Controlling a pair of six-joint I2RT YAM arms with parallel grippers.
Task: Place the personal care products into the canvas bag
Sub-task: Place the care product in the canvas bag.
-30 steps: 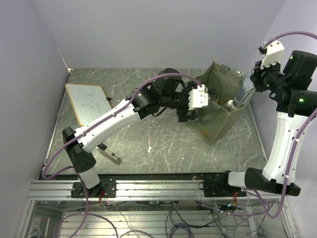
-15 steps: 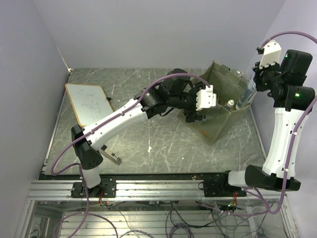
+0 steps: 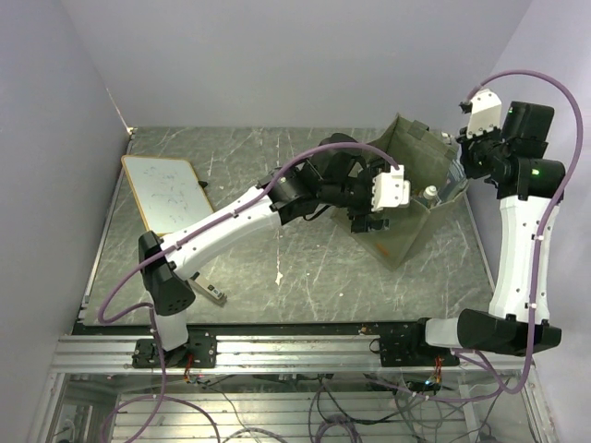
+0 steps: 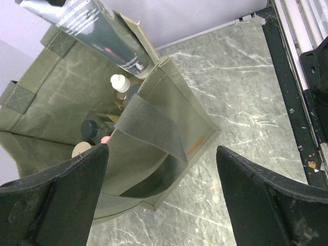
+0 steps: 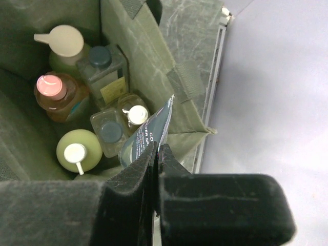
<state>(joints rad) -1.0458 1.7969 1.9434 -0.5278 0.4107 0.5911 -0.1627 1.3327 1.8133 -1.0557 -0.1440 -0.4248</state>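
Right gripper (image 5: 158, 154) pinches the flat end of the grey tube (image 5: 145, 137), which hangs steeply, its far end pointing down at the bottles (image 5: 77, 102) inside the canvas bag (image 5: 148, 56); left gripper (image 4: 160, 189) gapes wide, empty, over the bag's side wall

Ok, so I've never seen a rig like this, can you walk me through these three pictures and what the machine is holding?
Two robot arms share a table. One picture looks down from above; the other two come from wrist cameras. The right arm has its jaws shut on a grey tube over an open green canvas bag with several bottles inside. The left arm hangs by the bag, jaws open, empty. A white board and slim gadget lie on the table.
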